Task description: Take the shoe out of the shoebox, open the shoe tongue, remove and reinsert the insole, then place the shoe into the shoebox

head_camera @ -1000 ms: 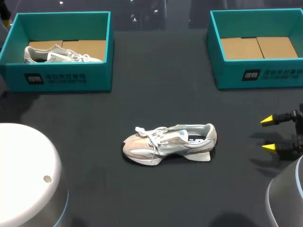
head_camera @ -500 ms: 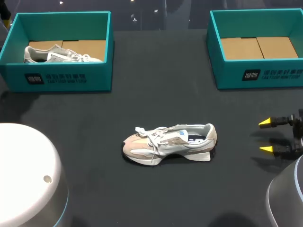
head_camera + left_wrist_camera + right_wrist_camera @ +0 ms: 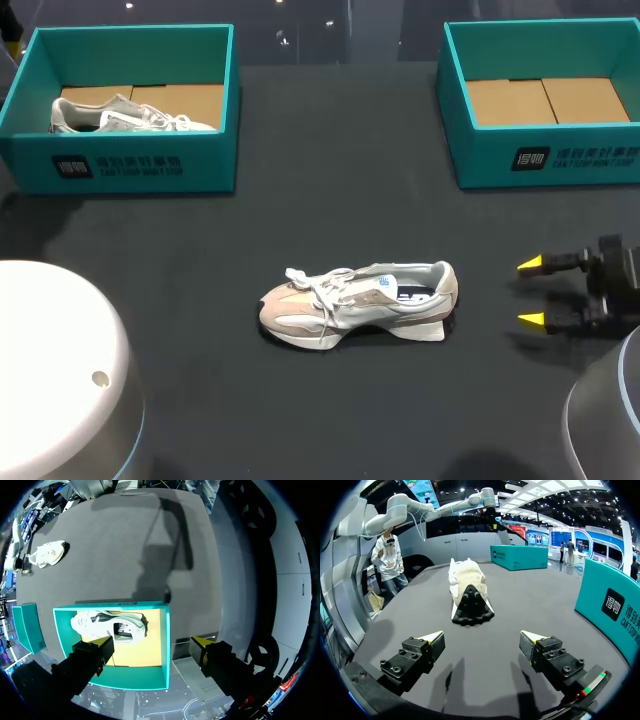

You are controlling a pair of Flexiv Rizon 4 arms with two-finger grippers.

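Delta vs a second ago: right gripper (image 3: 530, 292) further in from the table's right edge, nearer the shoe (image 3: 358, 303), still apart from it. Same gap between the yellow tips: spread wide, nothing held. Shoe unmoved, both boxes unmoved.

Shoe location: middle of the table (image 3: 330, 210), outside both boxes, resting on its sole. Long axis left-right, roughly parallel to the near edge. Toe to the left, heel to the right, opening up, laces loose over the tongue. From the right wrist: heel end of the shoe (image 3: 467, 590), black lugged outsole showing, straight ahead of the right gripper (image 3: 481, 637) and lined up between its fingers, bare tabletop in between.

Left gripper (image 3: 151, 642): also spread wide, empty, hanging above the left shoebox (image 3: 164, 630), one finger over the inside, the other past the box wall. Second shoe (image 3: 107, 622) lying inside on the cardboard floor.

Room: left shoebox (image 3: 130, 165) at the far-left corner, right shoebox (image 3: 545, 160) at the far right, only cardboard floor showing in it. Broad bare strip between the boxes and bare surface all round the shoe. Left arm's white base (image 3: 50, 370) at the near-left corner, well apart from the toe. Right shoebox front wall beyond the right gripper, not touching.
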